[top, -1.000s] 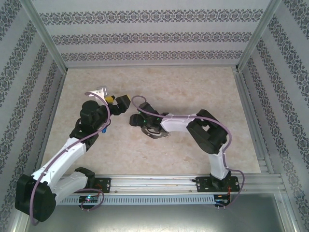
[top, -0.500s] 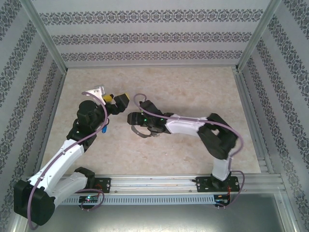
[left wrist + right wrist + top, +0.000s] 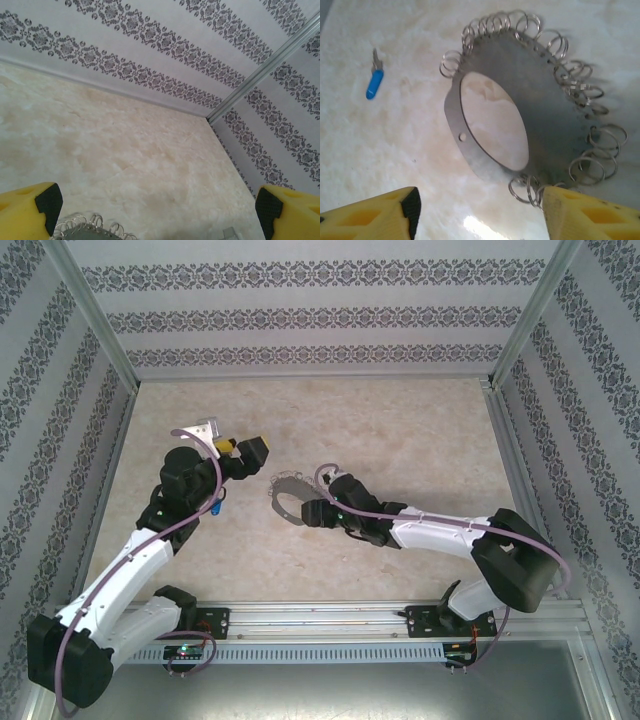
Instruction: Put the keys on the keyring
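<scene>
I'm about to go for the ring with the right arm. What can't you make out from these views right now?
- Top external: the blue key is too small to show its blade or hole.
- Left wrist: the keyring is cut off by the bottom edge.
- Right wrist: the right gripper has one finger over the keyring's edge; I cannot tell whether it is touching.

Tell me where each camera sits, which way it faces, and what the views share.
Top: above and behind the robot, looking down on the table; left arm and right arm show.
Left wrist: faces low across the table to a wall corner; left end effector open at the bottom.
Right wrist: faces down on the keyring and key; right end effector open.
Shared: keyring in all three.
</scene>
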Tool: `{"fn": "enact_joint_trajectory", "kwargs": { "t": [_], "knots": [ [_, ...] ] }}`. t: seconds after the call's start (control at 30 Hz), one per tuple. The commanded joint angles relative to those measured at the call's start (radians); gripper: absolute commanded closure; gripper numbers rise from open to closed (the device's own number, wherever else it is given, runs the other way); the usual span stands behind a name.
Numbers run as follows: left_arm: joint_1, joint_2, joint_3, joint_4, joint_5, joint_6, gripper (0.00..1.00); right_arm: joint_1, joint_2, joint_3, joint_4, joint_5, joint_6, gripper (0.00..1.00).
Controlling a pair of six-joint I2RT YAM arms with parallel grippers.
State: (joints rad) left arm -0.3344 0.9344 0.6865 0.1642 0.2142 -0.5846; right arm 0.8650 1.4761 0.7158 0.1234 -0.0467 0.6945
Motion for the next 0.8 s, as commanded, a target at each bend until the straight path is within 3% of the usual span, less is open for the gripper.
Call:
{"fn": "enact_joint_trajectory", "kwargs": {
  "t": [0.0,0.43,0.77],
  "knots": [
    [-0.011,0.002,-0.026,-0.010,0.003,-0.011,0.00,0.027,0.020,0.019,0.008,-0.015,-0.051,0.37],
    [-0.014,0.021,-0.033,-0.009,-0.004,-0.024,0.00,0.054,0.143,0.096,-0.027,-0.014,-0.099,0.51],
    [-0.014,0.022,-0.039,0.006,0.000,-0.033,0.00,0.056,0.175,0.097,-0.039,0.003,-0.101,0.52]
  ]
}}
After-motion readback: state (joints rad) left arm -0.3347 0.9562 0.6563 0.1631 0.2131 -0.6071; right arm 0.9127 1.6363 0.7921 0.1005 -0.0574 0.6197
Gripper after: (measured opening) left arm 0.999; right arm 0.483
